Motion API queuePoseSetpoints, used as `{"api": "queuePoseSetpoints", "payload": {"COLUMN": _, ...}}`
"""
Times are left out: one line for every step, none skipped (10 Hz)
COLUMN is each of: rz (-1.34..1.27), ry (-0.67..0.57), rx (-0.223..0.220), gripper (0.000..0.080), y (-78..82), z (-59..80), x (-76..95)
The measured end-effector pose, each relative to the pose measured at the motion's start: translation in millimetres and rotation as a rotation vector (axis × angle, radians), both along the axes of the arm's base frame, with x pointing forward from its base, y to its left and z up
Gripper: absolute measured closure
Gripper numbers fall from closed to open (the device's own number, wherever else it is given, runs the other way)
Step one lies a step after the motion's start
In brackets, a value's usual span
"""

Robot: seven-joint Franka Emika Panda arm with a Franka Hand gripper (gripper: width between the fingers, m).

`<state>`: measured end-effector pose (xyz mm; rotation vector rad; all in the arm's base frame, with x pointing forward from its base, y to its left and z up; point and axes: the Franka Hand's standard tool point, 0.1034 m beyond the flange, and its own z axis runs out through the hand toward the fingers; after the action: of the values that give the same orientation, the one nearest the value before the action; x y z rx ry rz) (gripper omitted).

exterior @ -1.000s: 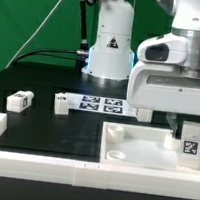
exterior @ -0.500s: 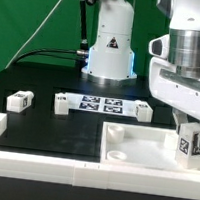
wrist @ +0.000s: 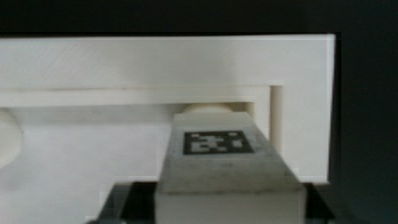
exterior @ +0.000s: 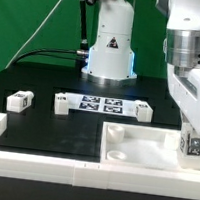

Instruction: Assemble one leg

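A white arm (exterior: pixel 192 68) rose from a rounded base (exterior: pixel 110 44) marked with a black triangle; black cables trailed behind.

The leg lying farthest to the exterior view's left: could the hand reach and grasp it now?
Probably not at once. The hand is shut on another leg over the tray and must release it first. The far leg itself lies alone on the black table, nothing covering it.

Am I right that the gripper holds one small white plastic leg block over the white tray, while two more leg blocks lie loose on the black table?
Not quite: three small white plastic leg blocks lie loose on the black table, not two, at and in the exterior view. The rest stands: the gripper holds one leg block over the large white square tray.
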<state>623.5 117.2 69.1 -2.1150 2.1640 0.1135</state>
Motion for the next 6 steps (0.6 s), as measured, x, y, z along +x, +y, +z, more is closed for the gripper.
{"api": "queuePoseSetpoints", "payload": {"rz": 0.033, "ry": -0.004, "rx": -0.001, "gripper": 0.0414, "y": 0.1, "z": -0.2, "x": -0.1}}
{"api": "queuePoseSetpoints", "payload": {"rz": 0.078, "ry": -0.01, "rx": -0.002, "gripper": 0.0261, "y": 0.1, "z": -0.3, "x": -0.1}}
{"api": "queuePoseSetpoints", "payload": {"rz": 0.132, "ry": -0.015, "rx": -0.004, "gripper": 0.0261, "y": 0.4, "z": -0.3, "x": -0.4}}
{"api": "queuePoseSetpoints", "payload": {"rz": 0.228, "ry": -0.027, "rx": -0.007, "gripper": 0.0176, "y": 1.0, "z": -0.2, "x": -0.5}}
{"api": "queuePoseSetpoints", "payload": {"rz": 0.394, "ry": -0.048, "rx": -0.011, "gripper": 0.0155, "y": 1.9, "z": -0.1, "x": -0.7}}
{"api": "queuePoseSetpoints", "payload": {"rz": 0.509, "ry": -0.062, "rx": -0.013, "gripper": 0.0155, "y": 4.5, "z": 0.1, "x": -1.0}}
